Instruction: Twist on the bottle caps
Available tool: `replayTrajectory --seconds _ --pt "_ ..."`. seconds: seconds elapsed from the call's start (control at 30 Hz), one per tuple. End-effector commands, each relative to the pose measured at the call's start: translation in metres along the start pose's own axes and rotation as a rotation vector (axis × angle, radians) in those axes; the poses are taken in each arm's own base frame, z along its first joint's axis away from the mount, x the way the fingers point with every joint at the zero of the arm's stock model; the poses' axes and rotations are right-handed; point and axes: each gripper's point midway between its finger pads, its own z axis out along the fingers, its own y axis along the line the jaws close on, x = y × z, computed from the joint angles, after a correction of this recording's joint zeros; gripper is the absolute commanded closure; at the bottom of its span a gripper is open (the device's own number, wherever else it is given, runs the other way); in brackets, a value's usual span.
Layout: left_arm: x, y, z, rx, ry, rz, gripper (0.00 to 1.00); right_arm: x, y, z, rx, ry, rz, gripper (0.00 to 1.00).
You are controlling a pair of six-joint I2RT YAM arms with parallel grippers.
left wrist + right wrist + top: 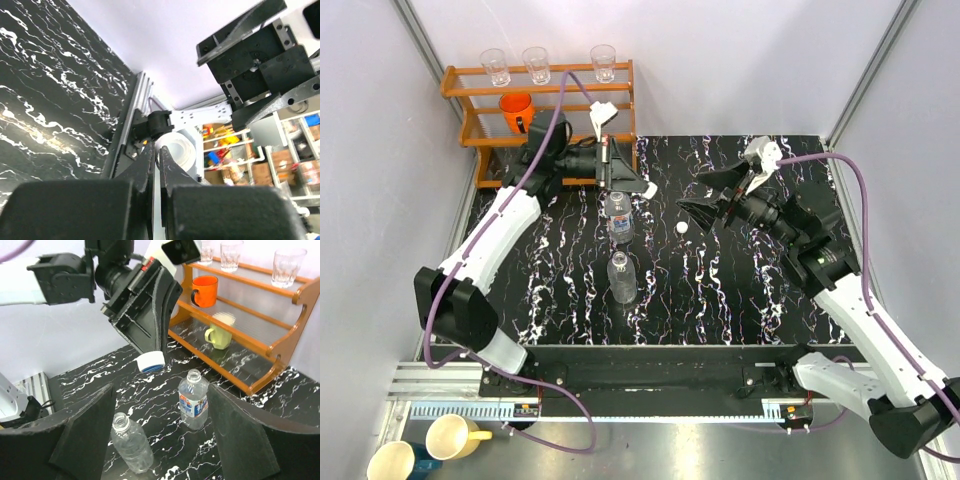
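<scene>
- The left gripper (152, 354), its fingers pressed together, pinches a white-and-blue bottle cap (150, 362) at its very tips; the cap hangs near the open neck of the labelled bottle (193, 402) but is not yet on it
- The right gripper (160, 390) stands with its jaws wide apart and nothing between them, facing both bottles from the right side of the table (740, 290)
- Both bottles stand upright and uncapped mid-table, the labelled one farther back and the plain bottle (132, 445) nearer the arm bases, close together but not touching
- A second cap (681, 229) lies loose on the marble-patterned top, just right of the labelled bottle
- The caps look light, rigid and small; the rim is likely the place to pinch, which leaves the open underside free to meet the thread
- The bottles appear empty, thin-walled and easy to tip or crush; a gentle steadying hold around the body or shoulder seems best while a cap is turned onto the neck
</scene>
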Motion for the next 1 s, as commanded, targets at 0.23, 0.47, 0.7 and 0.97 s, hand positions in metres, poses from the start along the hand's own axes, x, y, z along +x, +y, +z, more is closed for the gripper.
replayTrajectory --seconds 0.23,0.47,0.7,0.97 --pt "0.007 -0.066 -0.034 0.236 -0.014 0.023 0.98 -0.019 0.042 0.021 -0.071 -0.059 -0.357 0.26" --pt "0.010 -0.083 -0.041 0.292 -0.002 0.018 0.95 -0.020 0.057 0.033 0.066 -0.101 -0.526 0.24" --pt "0.021 -0.085 -0.042 0.290 -0.004 -0.009 0.95 -0.028 0.065 0.035 0.088 -0.149 -0.528 0.26" --pt "0.026 -0.090 -0.040 0.295 0.000 -0.015 0.95 -0.022 0.080 0.052 0.033 -0.154 -0.473 0.32"
